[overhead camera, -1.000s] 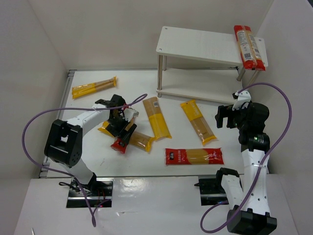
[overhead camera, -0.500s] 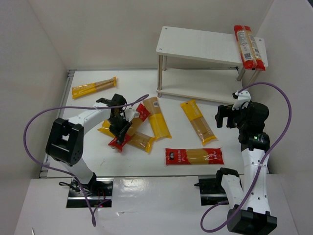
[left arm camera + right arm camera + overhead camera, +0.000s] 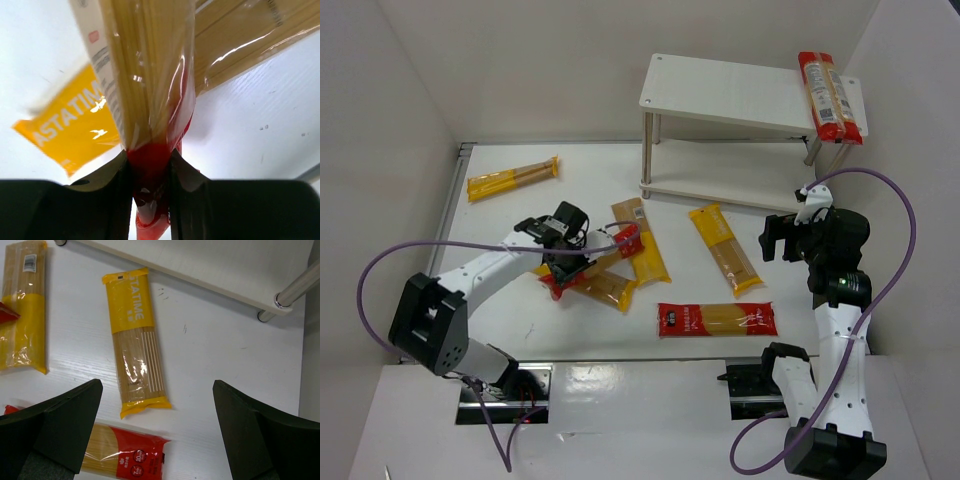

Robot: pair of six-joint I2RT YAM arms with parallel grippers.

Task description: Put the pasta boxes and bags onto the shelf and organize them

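- The left gripper [image 3: 563,263] is gripping a red-ended packet [image 3: 598,256] near the middle of the table [image 3: 620,170], a little toward the left edge. Its fingers [image 3: 107,185] are clamping the packet's red end.
- The packet's long axis is running slantwise from the jaws toward the far right corner. Most of its length is sticking out beyond the jaws and crossing over a yellow packet [image 3: 608,290].
- The shelf [image 3: 720,92] is standing at the far right corner, well apart from the held packet. Two red-ended packets [image 3: 830,95] are already lying on the right end of its top board.
- The right gripper [image 3: 785,240] is hanging near the right edge, jaws wide apart and holding nothing. It is nearer to the shelf, but the packet is in the left arm.
- I am judging that the left arm needs a long reach toward the far right corner.
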